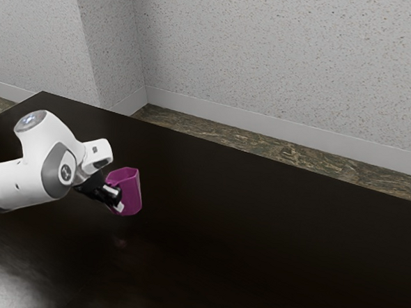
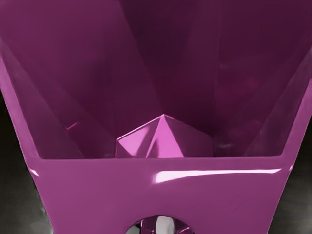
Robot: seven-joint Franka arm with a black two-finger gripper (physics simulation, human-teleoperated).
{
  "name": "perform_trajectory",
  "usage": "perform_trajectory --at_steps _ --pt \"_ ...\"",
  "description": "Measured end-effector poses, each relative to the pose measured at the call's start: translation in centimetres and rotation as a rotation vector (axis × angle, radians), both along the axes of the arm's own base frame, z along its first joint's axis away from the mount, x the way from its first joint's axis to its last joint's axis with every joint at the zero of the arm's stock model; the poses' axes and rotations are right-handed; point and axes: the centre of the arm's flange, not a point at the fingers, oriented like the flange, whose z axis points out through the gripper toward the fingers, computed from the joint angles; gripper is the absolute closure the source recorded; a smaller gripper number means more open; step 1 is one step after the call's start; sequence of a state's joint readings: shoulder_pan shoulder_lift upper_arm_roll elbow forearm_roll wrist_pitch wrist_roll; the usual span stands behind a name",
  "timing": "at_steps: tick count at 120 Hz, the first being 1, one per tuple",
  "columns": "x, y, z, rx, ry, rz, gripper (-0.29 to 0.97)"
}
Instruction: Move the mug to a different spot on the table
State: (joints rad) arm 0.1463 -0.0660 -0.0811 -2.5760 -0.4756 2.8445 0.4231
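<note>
The mug is at the exterior view's left, over the near-left part of the dark desk and seemingly lifted just off it. The jaws, set narrow, grip its left side. Its long axis is near upright, with the mouth up and tipped slightly left toward the arm.

No text, label, brand, number or sign can be read in either view. The magenta mug, at the left of centre in the exterior frame, shows only plain glossy surfaces there and in the wrist view.
</note>
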Motion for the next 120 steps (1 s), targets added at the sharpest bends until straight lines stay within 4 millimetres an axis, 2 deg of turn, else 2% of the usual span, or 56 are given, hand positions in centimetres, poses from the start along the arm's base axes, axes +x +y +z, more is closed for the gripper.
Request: perform_trajectory --at_steps 38,91,116,120 --pt "-1.7 -2.4 -1.9 -0.02 0.045 -0.01 0.7" --pt "-1.9 -2.3 -2.9 -0.03 0.067 0.018 0.71" --pt "-1.7 -2.1 -3.5 -0.009 0.047 0.029 0.7" --pt "-1.6 -2.0 -3.5 -0.005 0.043 0.032 0.67"
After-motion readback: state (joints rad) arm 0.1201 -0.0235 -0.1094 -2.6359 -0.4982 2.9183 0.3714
